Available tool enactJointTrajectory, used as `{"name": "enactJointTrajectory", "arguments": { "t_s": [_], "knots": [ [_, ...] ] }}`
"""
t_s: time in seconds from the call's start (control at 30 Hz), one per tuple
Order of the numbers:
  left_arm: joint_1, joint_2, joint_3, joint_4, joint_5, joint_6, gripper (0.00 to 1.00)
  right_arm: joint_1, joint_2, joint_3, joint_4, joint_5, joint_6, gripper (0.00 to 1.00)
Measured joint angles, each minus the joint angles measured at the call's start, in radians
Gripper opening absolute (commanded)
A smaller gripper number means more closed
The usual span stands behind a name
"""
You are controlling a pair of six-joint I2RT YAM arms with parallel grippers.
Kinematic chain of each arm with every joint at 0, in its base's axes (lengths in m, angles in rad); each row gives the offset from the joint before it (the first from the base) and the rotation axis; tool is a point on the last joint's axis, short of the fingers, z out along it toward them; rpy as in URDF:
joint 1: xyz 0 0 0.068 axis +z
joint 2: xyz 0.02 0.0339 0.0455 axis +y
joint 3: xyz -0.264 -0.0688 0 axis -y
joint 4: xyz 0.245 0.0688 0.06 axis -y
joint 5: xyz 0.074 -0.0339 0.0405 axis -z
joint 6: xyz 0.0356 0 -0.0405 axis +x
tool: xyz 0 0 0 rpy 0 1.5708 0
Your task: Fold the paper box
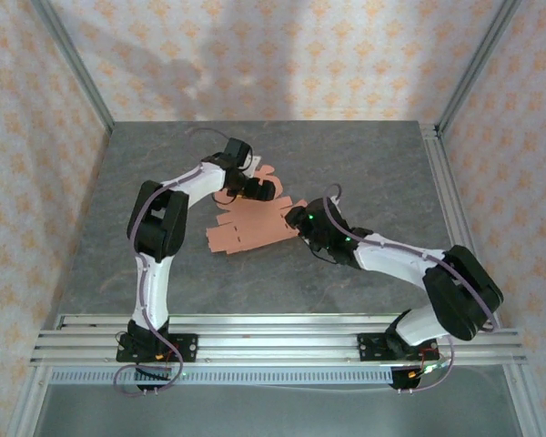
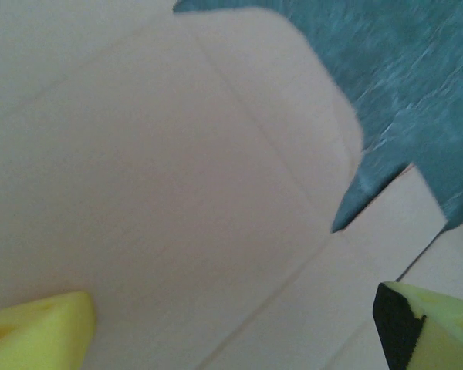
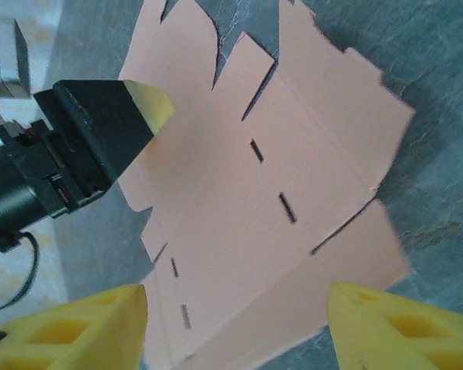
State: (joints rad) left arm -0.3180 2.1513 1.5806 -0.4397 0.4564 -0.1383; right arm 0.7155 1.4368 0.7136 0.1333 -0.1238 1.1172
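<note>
The paper box [image 1: 250,228] is a flat salmon-orange die-cut sheet with tabs, slots and rounded flaps, lying on the grey table [image 1: 364,164] between the two arms. My left gripper [image 1: 255,191] hangs over the sheet's far end. In the left wrist view it stands open [image 2: 231,324], and the paper box [image 2: 177,193] with a rounded flap lies just below. My right gripper [image 1: 302,221] is at the sheet's right edge. It is open [image 3: 235,308], with the slotted paper box [image 3: 278,177] lying beneath the gap. The left gripper [image 3: 100,116] shows beyond in the right wrist view.
An aluminium rail [image 1: 446,182] runs along the table's right side. Another rail [image 1: 273,337] carries both arm bases along the near edge. Patterned walls enclose the back and sides. Bare table [image 1: 364,164] lies to the right of and behind the sheet.
</note>
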Motion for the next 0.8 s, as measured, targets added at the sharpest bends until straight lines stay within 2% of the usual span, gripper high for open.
{"name": "enactJointTrajectory", "arguments": {
  "t_s": [0.13, 0.37, 0.43, 0.53, 0.7, 0.8],
  "knots": [
    [0.0, -0.018, -0.046, 0.054, -0.012, -0.072, 0.93, 0.028, 0.012, -0.065, 0.056, 0.024, 0.078, 0.62],
    [0.0, -0.131, -0.227, 0.157, -0.069, -0.209, 0.92, 0.017, 0.117, -0.069, 0.153, 0.015, 0.109, 0.43],
    [0.0, -0.172, -0.289, 0.174, -0.087, -0.248, 0.92, 0.006, 0.156, -0.055, 0.177, -0.007, 0.114, 0.4],
    [-0.001, -0.214, -0.351, 0.194, -0.1, -0.3, 0.93, -0.008, 0.202, -0.039, 0.203, -0.034, 0.114, 0.4],
    [-0.002, -0.241, -0.408, 0.262, -0.117, -0.359, 0.93, -0.011, 0.184, -0.04, 0.193, -0.04, 0.106, 0.52],
    [-0.003, -0.272, -0.455, 0.299, -0.132, -0.391, 0.93, -0.012, 0.124, -0.042, 0.153, -0.032, 0.089, 0.57]
  ]
}}
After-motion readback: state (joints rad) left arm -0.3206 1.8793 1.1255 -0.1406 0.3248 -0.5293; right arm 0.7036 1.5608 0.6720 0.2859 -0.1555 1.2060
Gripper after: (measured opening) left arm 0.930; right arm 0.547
